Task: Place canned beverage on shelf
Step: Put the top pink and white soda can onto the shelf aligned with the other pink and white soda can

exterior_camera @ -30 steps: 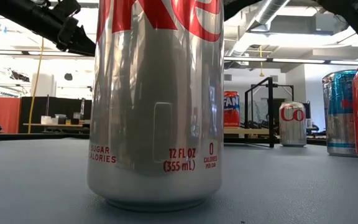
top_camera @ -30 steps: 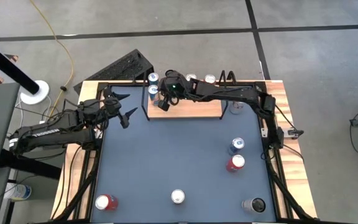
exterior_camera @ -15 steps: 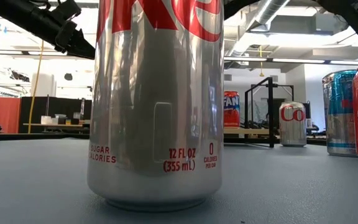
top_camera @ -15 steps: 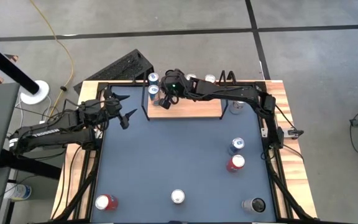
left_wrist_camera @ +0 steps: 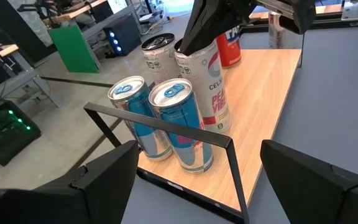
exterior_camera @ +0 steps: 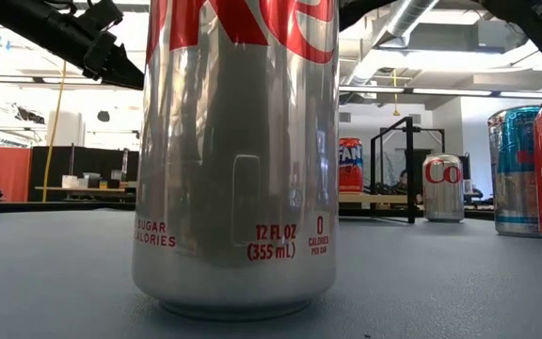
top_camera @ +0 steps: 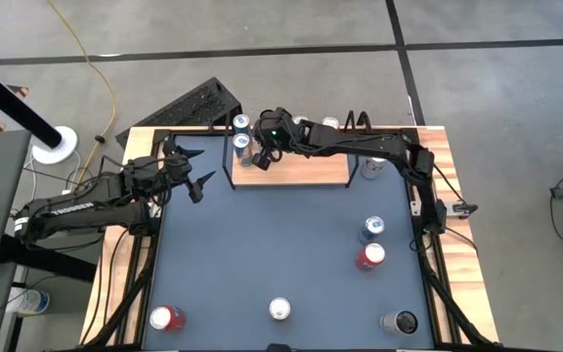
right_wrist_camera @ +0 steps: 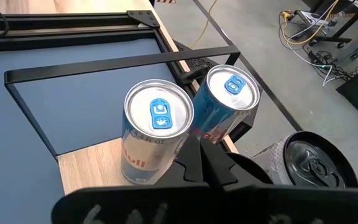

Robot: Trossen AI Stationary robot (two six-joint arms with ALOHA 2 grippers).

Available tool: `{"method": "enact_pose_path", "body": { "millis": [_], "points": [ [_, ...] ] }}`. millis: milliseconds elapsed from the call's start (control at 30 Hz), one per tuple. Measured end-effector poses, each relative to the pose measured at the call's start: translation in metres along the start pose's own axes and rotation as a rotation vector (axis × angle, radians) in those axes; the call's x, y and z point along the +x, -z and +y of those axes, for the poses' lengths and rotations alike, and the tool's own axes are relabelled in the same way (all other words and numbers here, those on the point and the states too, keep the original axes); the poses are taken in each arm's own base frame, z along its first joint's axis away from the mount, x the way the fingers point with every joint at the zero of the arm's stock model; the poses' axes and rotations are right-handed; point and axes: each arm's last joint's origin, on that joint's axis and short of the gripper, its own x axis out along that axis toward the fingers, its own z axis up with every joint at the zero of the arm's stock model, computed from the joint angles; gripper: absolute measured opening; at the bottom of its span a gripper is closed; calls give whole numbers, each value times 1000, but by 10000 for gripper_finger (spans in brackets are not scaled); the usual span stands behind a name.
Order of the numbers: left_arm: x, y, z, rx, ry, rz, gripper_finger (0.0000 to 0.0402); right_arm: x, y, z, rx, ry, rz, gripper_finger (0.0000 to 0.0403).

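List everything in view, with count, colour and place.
shelf: one, light wood, black frame, table's far edge
blue cans: two, shelf's left end; a third, table's right
white cans: two, red lettering, under right gripper
silver-topped cans: two, shelf's far edge; one beside shelf
red cans: two, table's right, near-left corner
silver can: one, near edge
dark can: one, near-right corner
table: one, grey-blue
left gripper: open, left of shelf
right gripper: shut, over shelf's left end
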Motion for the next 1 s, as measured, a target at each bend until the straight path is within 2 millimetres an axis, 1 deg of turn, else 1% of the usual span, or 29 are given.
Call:
{"method": "enact_pose_path", "body": {
  "millis": [533, 667, 800, 933, 1000],
  "points": [
    [0, 0, 0, 0, 0, 0, 327, -1, 3, 0, -24, -3, 30, 0],
    [0, 0, 0, 0, 0, 0, 327, -8, -2, 2, -34, -20, 23, 0],
    [0, 0, 0, 0, 0, 0, 327, -29, -15, 2, -54, -29, -20, 0],
    [0, 0, 0, 2, 6, 3, 327, -62, -31, -2, -48, -43, -79, 0],
    [0, 0, 0, 1, 8, 3, 327, -77, -35, -2, -54, -67, -79, 0]
  ]
}}
